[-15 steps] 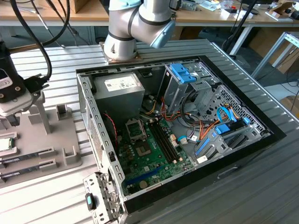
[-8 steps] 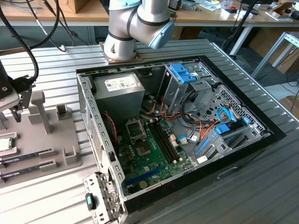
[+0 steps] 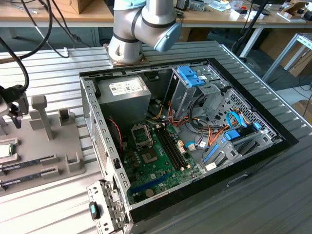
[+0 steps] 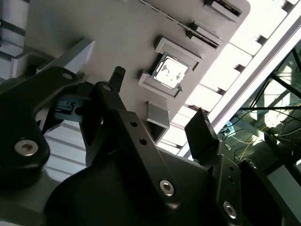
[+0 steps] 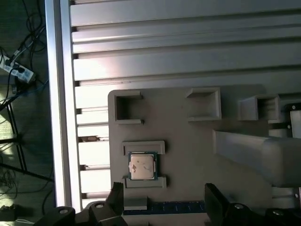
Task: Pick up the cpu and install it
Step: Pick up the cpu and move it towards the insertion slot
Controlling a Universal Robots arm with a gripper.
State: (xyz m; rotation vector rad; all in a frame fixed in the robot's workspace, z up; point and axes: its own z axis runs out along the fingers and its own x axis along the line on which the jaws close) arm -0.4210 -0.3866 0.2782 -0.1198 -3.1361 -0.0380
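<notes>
The cpu (image 3: 5, 150) is a small silvery square with a green rim. It lies flat in a framed recess of the grey holder tray (image 3: 48, 146) at the exterior view's far left. Both wrist views look down on the cpu (image 5: 142, 165) (image 4: 170, 71) in that recess. My gripper (image 3: 14, 109) hangs above the tray, just off to one side of the chip. In both wrist views the gripper (image 5: 164, 190) (image 4: 160, 100) stands open, its black fingertips (image 5: 116, 188) wide apart with nothing between them. The motherboard's empty socket (image 3: 141, 135) sits inside the open computer case.
Long dark memory sticks (image 3: 29, 163) lie in slots of the same tray, and a tall grey post (image 3: 41, 114) rises from it close to my gripper. The open case (image 3: 273, 141) with its power supply (image 3: 124, 92) and cables fills the middle. The slatted metal table ends beyond the tray.
</notes>
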